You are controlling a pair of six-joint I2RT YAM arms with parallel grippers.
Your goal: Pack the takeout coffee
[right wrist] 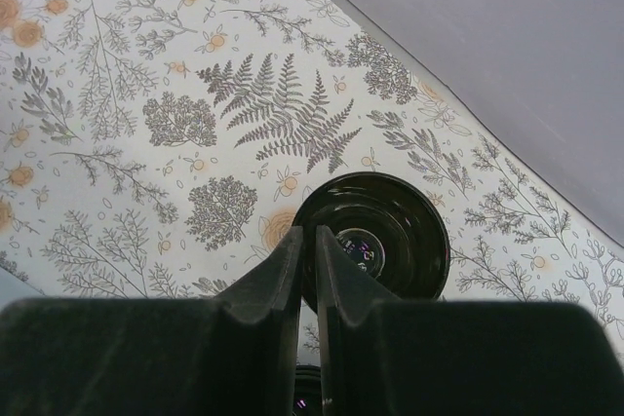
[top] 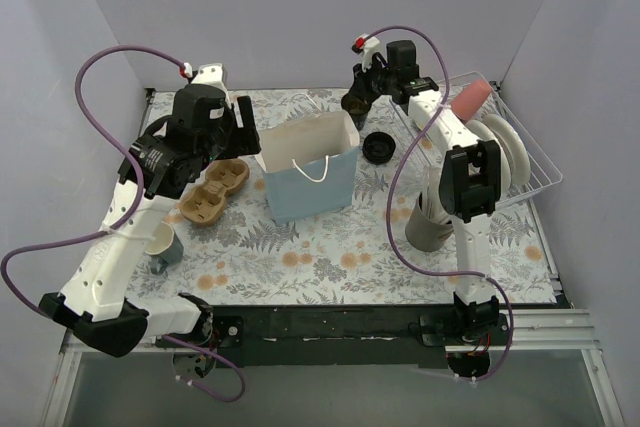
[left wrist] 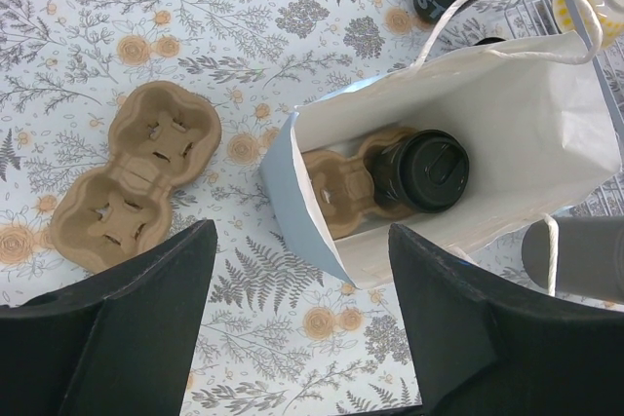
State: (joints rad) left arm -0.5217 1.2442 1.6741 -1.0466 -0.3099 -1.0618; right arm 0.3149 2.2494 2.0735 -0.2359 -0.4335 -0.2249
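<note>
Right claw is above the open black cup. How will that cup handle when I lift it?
The open cup will likely flex if the right claw pinches one thin wall, and a black lid lies apart. Held off-centre, it may tilt. The glossy inside might be liquid, so a spill seems possible.

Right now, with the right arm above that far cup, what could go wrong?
1. The right jaws could pinch only one rim wall of the open cup, so it may tilt or slip when lifted.
2. A lid lies apart on the table; the cup could go into the bag uncovered.
</note>
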